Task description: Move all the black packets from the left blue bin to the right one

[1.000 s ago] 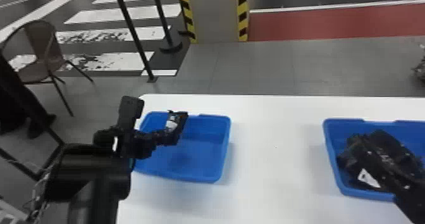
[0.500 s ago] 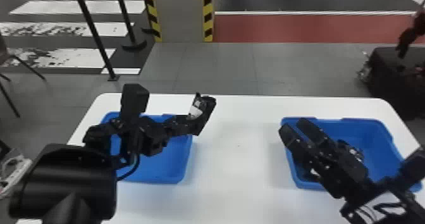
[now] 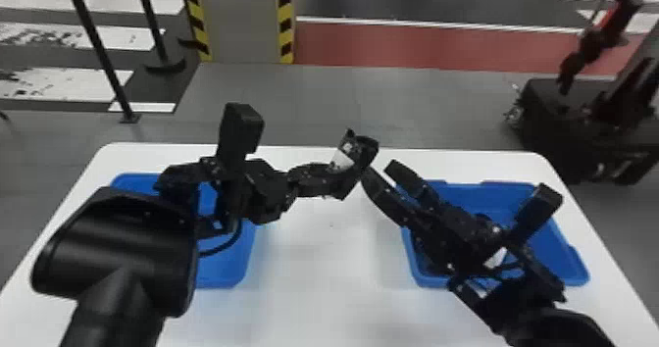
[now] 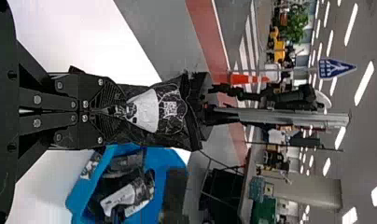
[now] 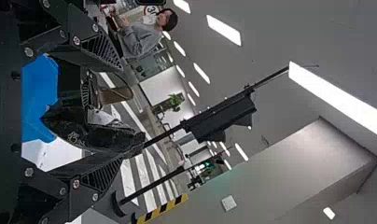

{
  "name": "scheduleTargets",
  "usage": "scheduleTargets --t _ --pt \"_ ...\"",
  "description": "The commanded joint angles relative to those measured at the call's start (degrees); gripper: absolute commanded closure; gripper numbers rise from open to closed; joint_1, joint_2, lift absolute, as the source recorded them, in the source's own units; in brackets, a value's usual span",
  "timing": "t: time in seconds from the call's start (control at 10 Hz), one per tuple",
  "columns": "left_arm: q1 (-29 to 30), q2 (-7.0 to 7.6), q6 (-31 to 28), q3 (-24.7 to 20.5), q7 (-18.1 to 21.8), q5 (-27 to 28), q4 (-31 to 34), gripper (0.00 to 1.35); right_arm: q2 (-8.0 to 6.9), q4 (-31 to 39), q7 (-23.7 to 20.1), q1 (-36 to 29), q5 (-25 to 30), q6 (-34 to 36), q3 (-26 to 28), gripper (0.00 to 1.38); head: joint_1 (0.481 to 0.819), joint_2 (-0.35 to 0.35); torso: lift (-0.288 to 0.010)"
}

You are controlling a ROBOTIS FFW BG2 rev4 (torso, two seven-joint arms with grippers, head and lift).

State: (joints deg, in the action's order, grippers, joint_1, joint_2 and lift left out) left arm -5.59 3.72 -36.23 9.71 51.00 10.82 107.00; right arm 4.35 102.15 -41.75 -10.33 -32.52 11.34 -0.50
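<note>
Near the far edge of the table (image 3: 314, 292), your left gripper (image 4: 119, 111), clamped on a black packet (image 4: 170, 128), has swung toward your partly open right gripper (image 3: 379, 169); handover looks likely!

Two blue bins (image 3: 225, 272), one table (image 3: 314, 302)

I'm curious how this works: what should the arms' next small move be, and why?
Perhaps the right black gripper should ease forward and close on the shiny black packet with a white patch: the left gripper holds it above the white table, and the right's parted fingers face it.
</note>
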Motion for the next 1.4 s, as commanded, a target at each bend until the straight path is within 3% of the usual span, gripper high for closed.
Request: scheduleTargets --t 0.0,0.3,0.4,0.5,0.6,0.7,1.0,1.1,1.3 --pt "-0.7 0.14 -0.6 2.2 0.1 -1.5 -0.6 1.21 -0.31 -2.1 0.0 2.2 0.5 -0.1 0.0 0.41 0.695 -0.065 -0.110" --pt "-0.7 0.14 -0.9 3.6 0.1 -3.1 -0.8 1.21 -0.66 -3.9 0.0 4.3 1.3 -0.1 0.0 0.42 0.695 -0.097 -0.110" --pt "-1.2 0.14 -1.0 4.1 0.2 -3.1 -0.8 1.21 -0.66 -4.9 0.0 4.9 1.8 -0.1 0.0 0.52 0.695 -0.103 -0.110" --pt "-1.2 0.14 -1.2 4.3 0.2 -3.4 -0.8 1.21 -0.66 -5.8 0.0 5.4 2.1 -0.1 0.0 0.92 0.695 -0.109 -0.110" --pt "-1.2 0.14 -1.0 4.3 0.2 -3.6 -0.8 1.21 -0.66 -6.0 0.4 5.6 2.4 -1.1 0.0 1.19 0.695 -0.113 -0.110" --pt "-1.2 0.14 -1.0 4.4 0.2 -3.7 -0.8 1.21 -0.66 -6.0 1.1 5.4 2.6 -2.2 0.0 1.27 0.695 -0.116 -0.110" --pt "-1.3 0.14 -1.2 4.4 0.2 -3.5 -0.9 1.20 -0.66 -6.0 2.2 5.1 3.5 -6.3 0.1 1.28 0.695 -0.130 -0.110" --pt "-1.2 0.14 -1.3 4.2 -0.3 -4.1 -1.5 0.95 -0.66 -6.0 2.4 5.0 3.5 -7.0 0.1 1.28 0.695 -0.132 -0.110" --pt "-0.3 -0.12 -1.2 2.5 -0.8 -3.5 -3.0 0.25 -0.31 -5.3 3.6 4.1 3.5 -8.0 1.4 1.28 0.695 -0.134 -0.110"
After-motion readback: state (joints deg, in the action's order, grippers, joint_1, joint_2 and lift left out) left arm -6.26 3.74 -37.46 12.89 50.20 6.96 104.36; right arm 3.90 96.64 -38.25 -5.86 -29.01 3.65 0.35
